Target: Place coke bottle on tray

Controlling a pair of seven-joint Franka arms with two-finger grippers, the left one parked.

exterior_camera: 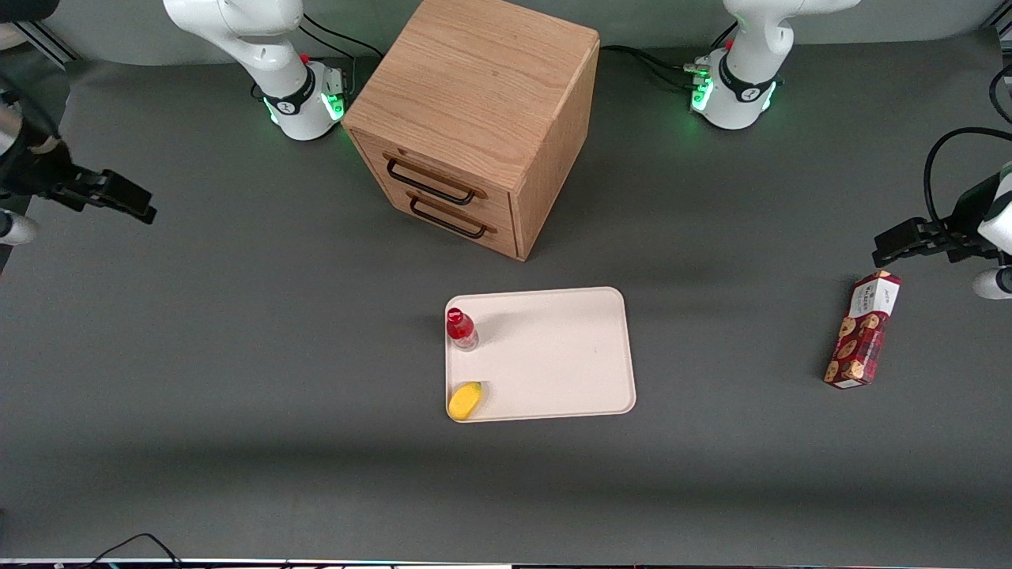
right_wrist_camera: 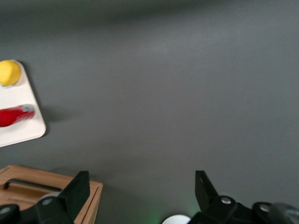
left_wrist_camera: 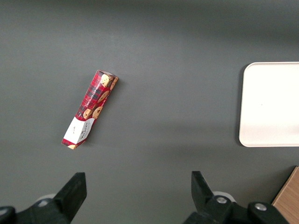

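The small red coke bottle (exterior_camera: pixel 461 328) stands upright on the cream-white tray (exterior_camera: pixel 553 356), in the tray's corner toward the working arm and the cabinet. It also shows in the right wrist view (right_wrist_camera: pixel 15 115) on the tray (right_wrist_camera: pixel 21 130). My right gripper (exterior_camera: pixel 126 199) is open and empty, raised at the working arm's end of the table, far from the tray. Its fingers (right_wrist_camera: pixel 77 189) stand wide apart over bare grey table.
A yellow lemon-like object (exterior_camera: pixel 465 400) lies in the tray's near corner. A wooden drawer cabinet (exterior_camera: pixel 474 118) stands farther from the camera than the tray. A red cookie box (exterior_camera: pixel 863 329) lies toward the parked arm's end.
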